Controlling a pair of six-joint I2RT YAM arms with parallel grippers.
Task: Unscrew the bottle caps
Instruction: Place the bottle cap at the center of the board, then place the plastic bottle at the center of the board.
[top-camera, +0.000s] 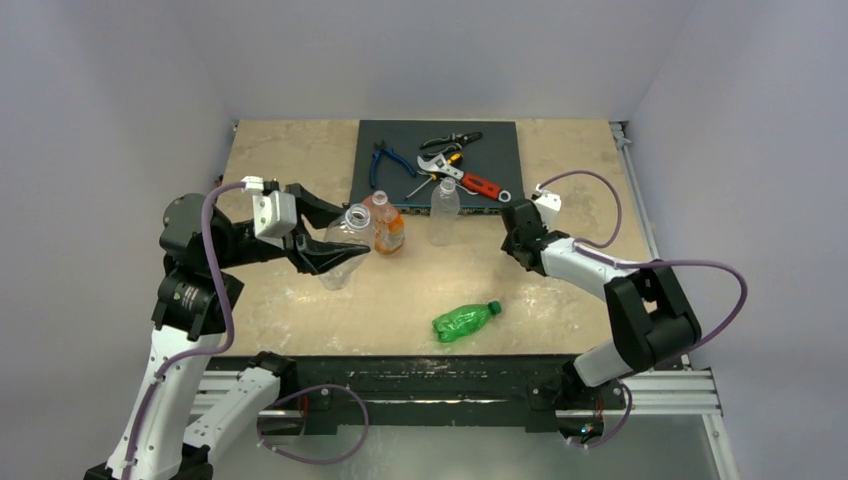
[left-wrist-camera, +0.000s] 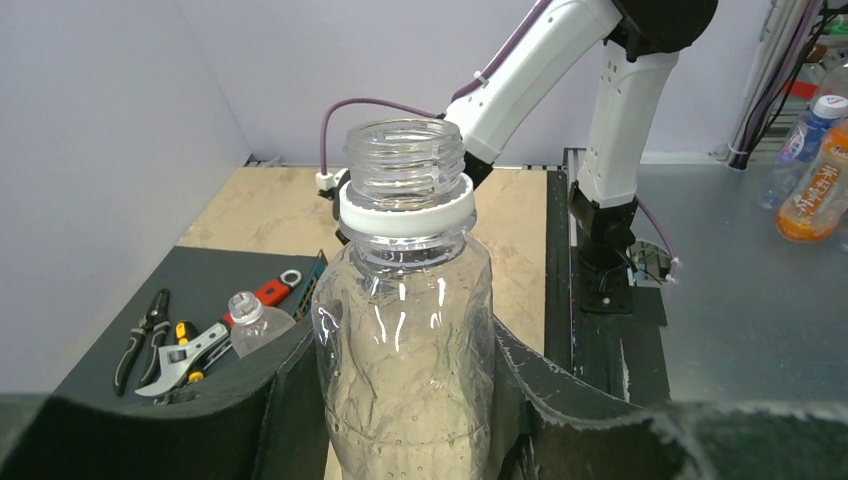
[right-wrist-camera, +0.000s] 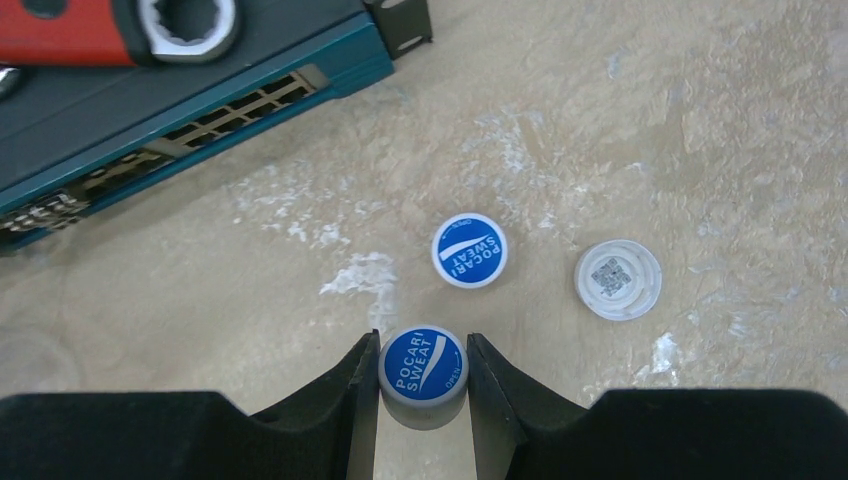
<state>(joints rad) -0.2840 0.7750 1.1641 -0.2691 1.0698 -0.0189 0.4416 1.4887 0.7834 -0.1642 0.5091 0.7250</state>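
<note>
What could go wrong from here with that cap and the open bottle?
1. The held cap is pinched only at the tips of the right gripper, close to a loose blue cap and a white cap; released here, it may roll or knock them.
2. The left gripper holds the open clear bottle tilted; its crinkled wall might slip or crush.

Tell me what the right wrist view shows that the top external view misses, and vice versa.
Right wrist only: the right gripper shut on a blue-faced cap, with a second blue cap and a white cap lying loose beyond it.
Top external only: the left gripper holding a clear bottle, the orange-label bottle and a second clear bottle standing, and the green bottle lying with its green cap on.
Both: the tabletop, the dark slab and the red wrench.
</note>
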